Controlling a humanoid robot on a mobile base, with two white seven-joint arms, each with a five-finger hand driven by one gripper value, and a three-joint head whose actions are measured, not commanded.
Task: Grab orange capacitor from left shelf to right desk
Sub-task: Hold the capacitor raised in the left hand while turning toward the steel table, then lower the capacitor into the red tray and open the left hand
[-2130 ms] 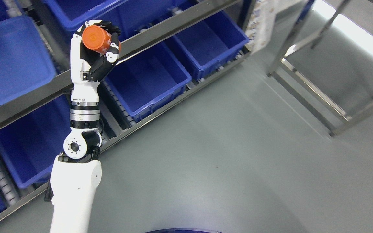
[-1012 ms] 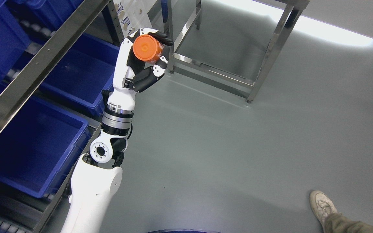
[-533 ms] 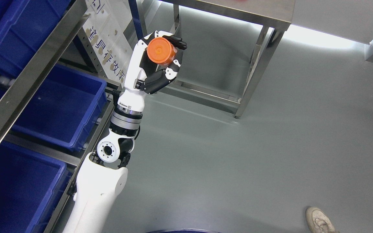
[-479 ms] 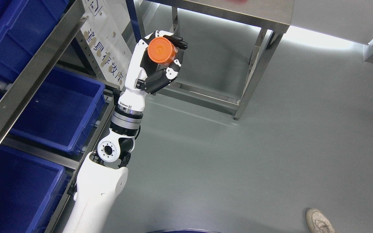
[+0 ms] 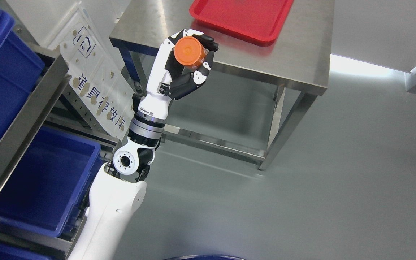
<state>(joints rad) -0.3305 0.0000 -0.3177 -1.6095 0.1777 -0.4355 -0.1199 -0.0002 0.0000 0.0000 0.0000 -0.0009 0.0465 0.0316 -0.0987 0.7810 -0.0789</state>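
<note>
My left hand (image 5: 190, 59) is raised and shut on the orange capacitor (image 5: 189, 52), a short orange cylinder with its round end facing the camera. The hand holds it in the air at the near left edge of the steel desk (image 5: 298, 54). A red tray (image 5: 242, 16) lies on the desk top behind the hand. The shelf (image 5: 20, 119) with blue bins (image 5: 45, 180) stands at the left, behind my arm. My right arm does not show.
A white sign with printed characters (image 5: 92, 86) hangs on the shelf's end, between the shelf and the desk. The desk's steel legs and lower rail (image 5: 215, 142) stand on the grey floor. Open floor lies to the right.
The camera has swung right and up: the shelf slid off to the left and the desk top with the red tray came into view. The hand keeps its hold on the capacitor.
</note>
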